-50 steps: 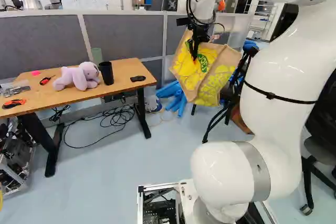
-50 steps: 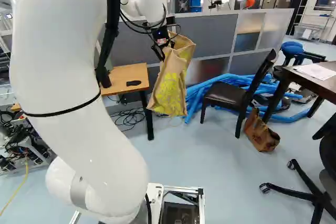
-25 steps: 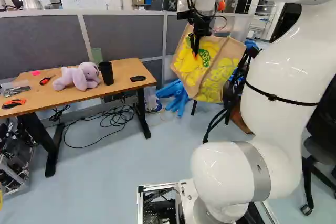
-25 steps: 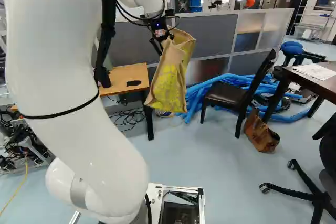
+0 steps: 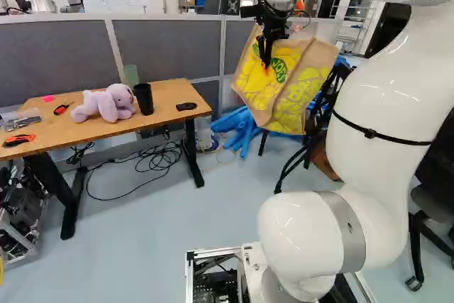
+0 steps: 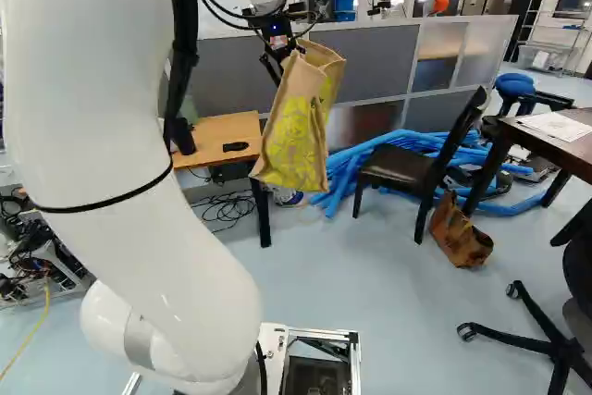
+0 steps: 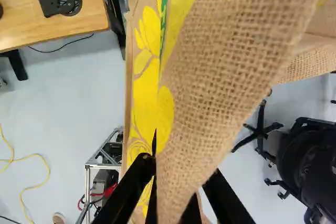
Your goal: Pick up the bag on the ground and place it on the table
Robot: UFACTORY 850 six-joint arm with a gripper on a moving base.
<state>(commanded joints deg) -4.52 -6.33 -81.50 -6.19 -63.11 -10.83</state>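
Wide blue-grey floor (image 5: 156, 225) from near out to one wooden table (image 5: 170, 124) at left, and on the right to one dark table (image 6: 546, 142) and, farther left of that, one black chair (image 6: 398, 166). Hanging tilted at the far middle, just right of the wooden table's short right edge, one tan bag (image 5: 294, 97) with yellow print and green lettering, cloth pinched between both fingers of the gripper (image 5: 266, 63). On the wooden table, one lilac plush (image 5: 106, 104), one black cup (image 5: 143, 98).
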